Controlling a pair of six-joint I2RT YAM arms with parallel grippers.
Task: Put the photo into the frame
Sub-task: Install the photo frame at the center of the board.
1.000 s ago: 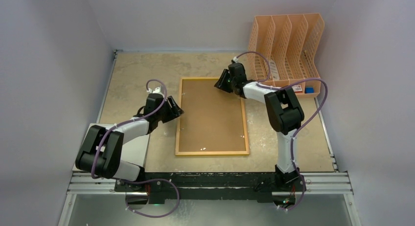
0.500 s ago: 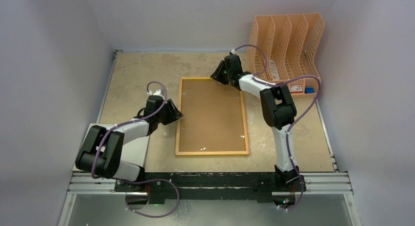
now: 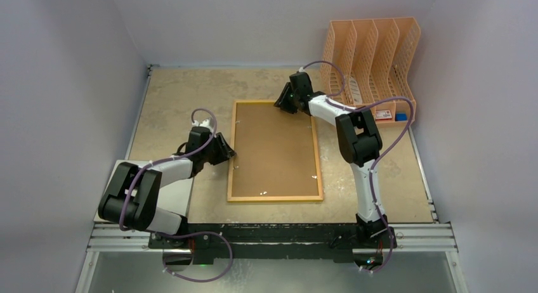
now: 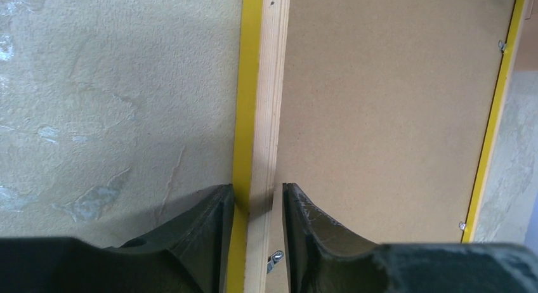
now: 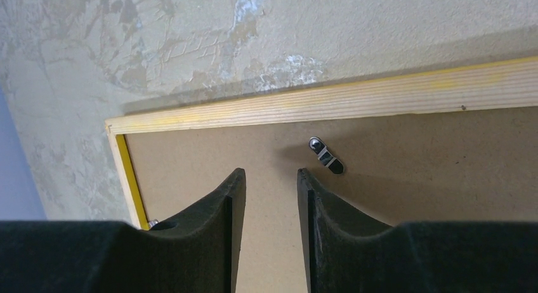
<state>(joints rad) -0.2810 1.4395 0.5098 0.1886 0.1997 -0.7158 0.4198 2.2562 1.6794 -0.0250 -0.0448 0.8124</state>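
The frame [image 3: 275,197] lies face down mid-table, pale wood rails up, with a brown backing board [image 3: 274,150] filling it. The photo is hidden. My left gripper [image 3: 229,152] sits at the frame's left rail. In the left wrist view the jaws [image 4: 258,186] pinch that rail [image 4: 269,84]: one finger is on the yellow outer edge, the other on the inner side over the board. My right gripper [image 3: 285,103] hovers over the far end of the board. Its jaws [image 5: 271,172] are open and empty, just short of the far rail [image 5: 355,96].
A small metal turn clip [image 5: 327,156] lies on the board near the right fingers, and another [image 4: 274,260] sits by the left fingers. A peach file rack [image 3: 371,58] stands at the back right. A grey-white flat panel [image 3: 184,188] lies under the left arm.
The left jaws have narrowed onto the left rail. The right gripper has moved from over the board towards the frame's far edge.
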